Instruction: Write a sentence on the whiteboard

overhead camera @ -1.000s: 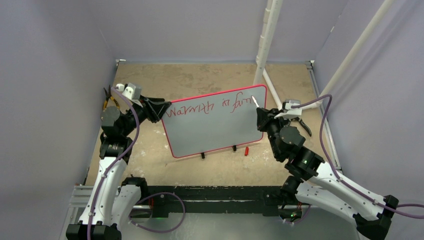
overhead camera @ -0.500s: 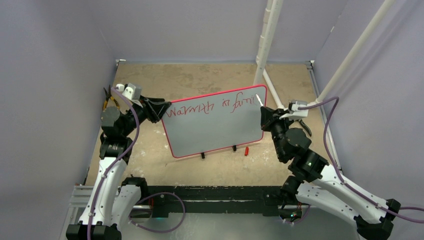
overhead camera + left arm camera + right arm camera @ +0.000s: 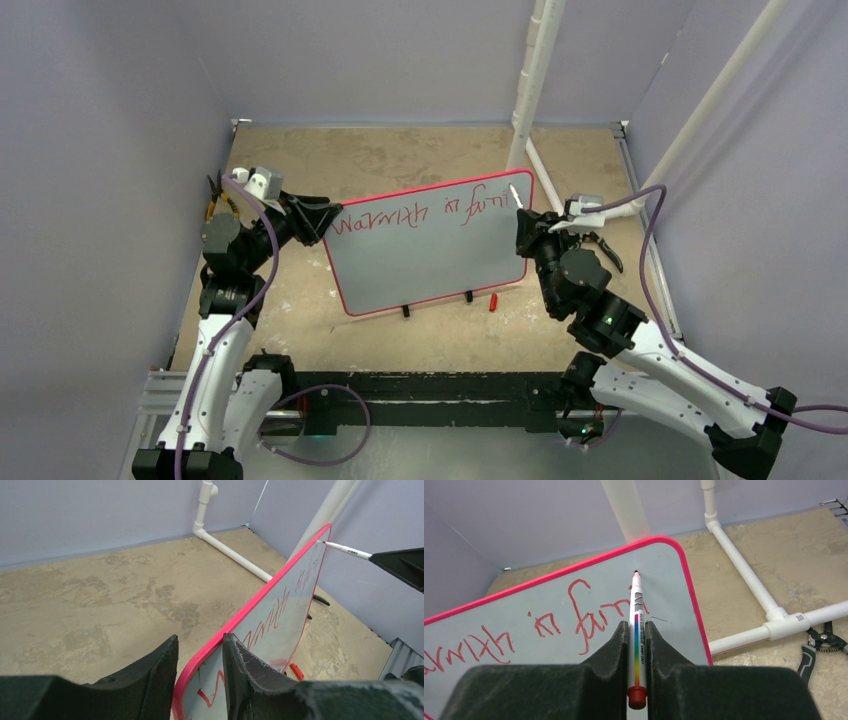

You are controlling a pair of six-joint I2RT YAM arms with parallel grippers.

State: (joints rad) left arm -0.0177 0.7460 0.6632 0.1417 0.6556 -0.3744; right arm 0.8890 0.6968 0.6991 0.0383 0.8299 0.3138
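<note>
Right gripper (image 3: 637, 628) clenched on a marker (image 3: 636, 602); left gripper (image 3: 200, 641) grasping the whiteboard (image 3: 430, 265).
The marker's red tip points at the board face near its 2 o'clock corner, just right of the sentence (image 3: 375, 222); whether it touches, I cannot tell. The left fingers clamp the red rim at the 10 o'clock corner. The board stands at the middle of the table (image 3: 400, 160), with a red cap (image 3: 493, 301) at its 5 o'clock.
</note>
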